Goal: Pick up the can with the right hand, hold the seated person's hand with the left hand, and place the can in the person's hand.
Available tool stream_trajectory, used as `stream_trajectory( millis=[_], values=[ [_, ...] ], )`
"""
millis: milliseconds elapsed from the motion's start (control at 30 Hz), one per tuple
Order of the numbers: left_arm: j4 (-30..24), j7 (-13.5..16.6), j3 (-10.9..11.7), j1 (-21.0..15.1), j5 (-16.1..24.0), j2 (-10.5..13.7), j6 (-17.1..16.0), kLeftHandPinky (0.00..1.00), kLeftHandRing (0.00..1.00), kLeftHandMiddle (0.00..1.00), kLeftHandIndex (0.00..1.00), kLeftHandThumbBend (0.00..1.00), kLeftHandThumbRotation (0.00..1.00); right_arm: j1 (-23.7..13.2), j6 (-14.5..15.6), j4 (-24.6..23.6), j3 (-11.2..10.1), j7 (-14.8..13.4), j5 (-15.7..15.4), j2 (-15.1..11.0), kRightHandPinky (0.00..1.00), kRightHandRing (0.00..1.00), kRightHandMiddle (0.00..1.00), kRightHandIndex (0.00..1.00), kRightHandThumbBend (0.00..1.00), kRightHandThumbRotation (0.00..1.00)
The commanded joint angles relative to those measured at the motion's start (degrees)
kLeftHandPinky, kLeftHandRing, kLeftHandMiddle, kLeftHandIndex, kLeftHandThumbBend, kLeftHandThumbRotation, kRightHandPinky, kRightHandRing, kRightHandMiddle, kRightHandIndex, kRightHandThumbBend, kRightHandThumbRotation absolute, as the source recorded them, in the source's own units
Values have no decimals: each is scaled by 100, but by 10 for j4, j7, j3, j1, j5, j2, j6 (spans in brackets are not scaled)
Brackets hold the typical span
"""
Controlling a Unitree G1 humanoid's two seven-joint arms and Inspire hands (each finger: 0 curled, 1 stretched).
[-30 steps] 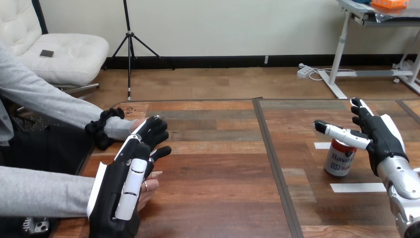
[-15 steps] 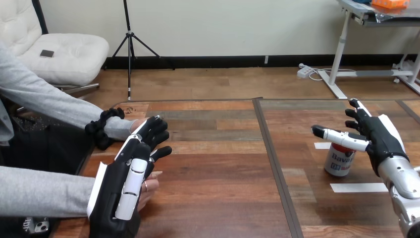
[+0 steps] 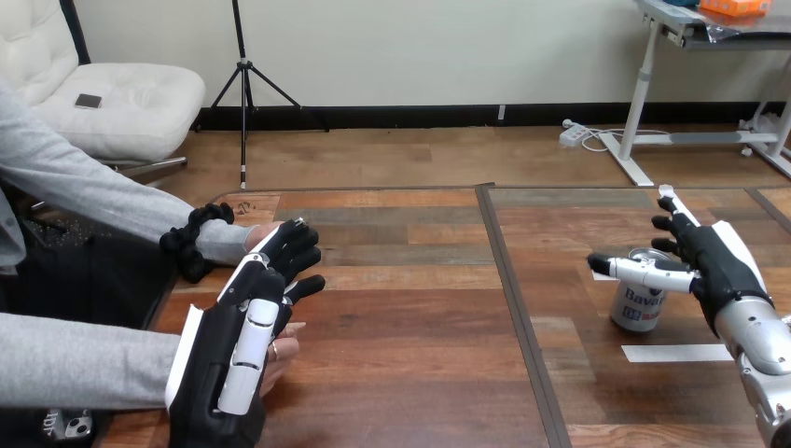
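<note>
**Trainee:** Where does the can stand?

**Operator:** I see the can [image 3: 642, 306] upright on the table [image 3: 420, 308], just left of the palm of the right robot hand [image 3: 716, 266]. It sits behind that hand's thumb, which reaches across the can's front. This robot hand is open, with its fingers straight. I cannot tell whether the thumb touches the can.

**Trainee:** And the left robot hand [image 3: 228, 364]?

**Operator:** It lies over the person's hand [image 3: 284, 353], which shows just right of its palm. I cannot tell whether it grips.

Wooden table [image 3: 410, 308], can [image 3: 641, 308] upright at its right, white tape strip [image 3: 676, 353] just beside it
</note>
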Motion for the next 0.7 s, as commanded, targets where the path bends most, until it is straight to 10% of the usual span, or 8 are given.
stream_trajectory(
  millis=[0,667],
  values=[
    [-13,-6,3,-25,-5,0,-15,81,87,86,85,60,87,-42,6,-4,6,-7,-1,-8,74,91,95,99,100,26],
    [-14,-12,4,-24,-8,1,-17,82,87,87,85,60,88,-42,20,0,12,-11,-9,-13,73,92,96,99,100,25]
  ],
)
